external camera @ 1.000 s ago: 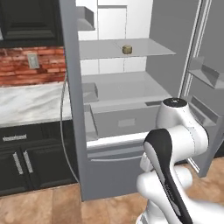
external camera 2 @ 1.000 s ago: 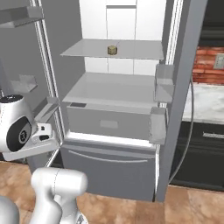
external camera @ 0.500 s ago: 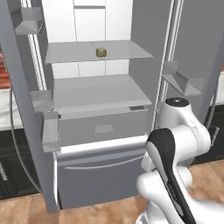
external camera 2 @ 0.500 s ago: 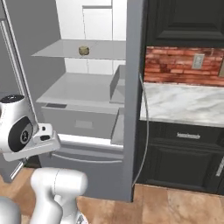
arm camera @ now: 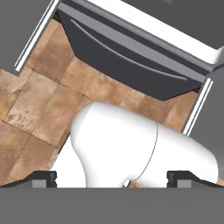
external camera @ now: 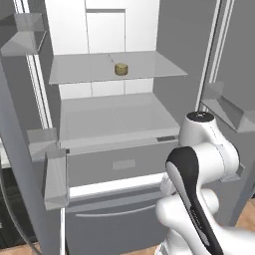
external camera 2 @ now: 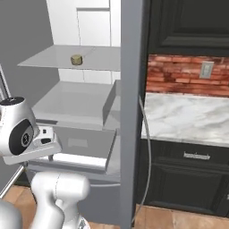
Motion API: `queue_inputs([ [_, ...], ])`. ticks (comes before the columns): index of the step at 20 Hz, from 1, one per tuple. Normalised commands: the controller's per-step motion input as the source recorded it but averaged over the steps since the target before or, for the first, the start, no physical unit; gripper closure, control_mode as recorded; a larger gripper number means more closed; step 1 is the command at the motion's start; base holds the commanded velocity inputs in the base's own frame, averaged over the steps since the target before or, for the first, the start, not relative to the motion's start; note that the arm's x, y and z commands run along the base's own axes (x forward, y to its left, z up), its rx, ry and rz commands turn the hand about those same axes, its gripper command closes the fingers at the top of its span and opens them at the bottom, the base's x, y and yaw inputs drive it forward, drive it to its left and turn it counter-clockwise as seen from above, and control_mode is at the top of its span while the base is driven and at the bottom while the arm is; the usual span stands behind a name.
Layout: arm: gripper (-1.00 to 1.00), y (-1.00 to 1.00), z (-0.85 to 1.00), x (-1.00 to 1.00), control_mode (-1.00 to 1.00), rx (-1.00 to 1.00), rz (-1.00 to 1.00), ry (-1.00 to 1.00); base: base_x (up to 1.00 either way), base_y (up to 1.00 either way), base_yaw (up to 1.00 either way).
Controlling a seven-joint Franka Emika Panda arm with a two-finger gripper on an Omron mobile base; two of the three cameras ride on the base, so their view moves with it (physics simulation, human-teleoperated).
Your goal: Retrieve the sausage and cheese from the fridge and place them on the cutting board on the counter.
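- Two doors of the fridge stood swung wide, showing its white interior and grey shelves.
- One small yellow-tan puck, the cheese, sat alone near the middle of the upper shelf, close to the front edge. From the right base view the same puck sat on that shelf, left of the open door's edge.
- I could not find the sausage in any view, so I could not say where it lay.
- My gripper pointed down at the brown tiled floor in front of the fridge's bottom drawer. Its two dark fingertips stood far apart with nothing between them.
- My arm was folded low in front of the drawer, well below the cheese shelf.
- To the right of the fridge, the counter ran as a veined marble top under a red brick wall. No cutting board was visible on the stretch I could see.
- I judged the step in hand to be the approach to the first item, with nothing yet picked up.
- I judged the next move would call for raising the hand to shelf height, turning it toward the interior, and reaching in so the fingers straddled the puck.
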Motion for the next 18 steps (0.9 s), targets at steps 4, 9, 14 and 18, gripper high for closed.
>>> queue_inputs([
  [4,-1.00,0.00,0.00,0.00,1.00,0.00,0.00,0.00,0.46,0.41,-0.11],
  [9,-1.00,0.00,0.00,0.00,1.00,0.00,0.00,0.00,0.28,0.62,-0.20],
  [14,-1.00,0.00,0.00,0.00,1.00,0.00,0.00,0.00,0.17,0.30,-0.15],
  [18,-1.00,0.00,0.00,0.00,1.00,0.00,0.00,0.00,0.05,0.00,-0.02],
])
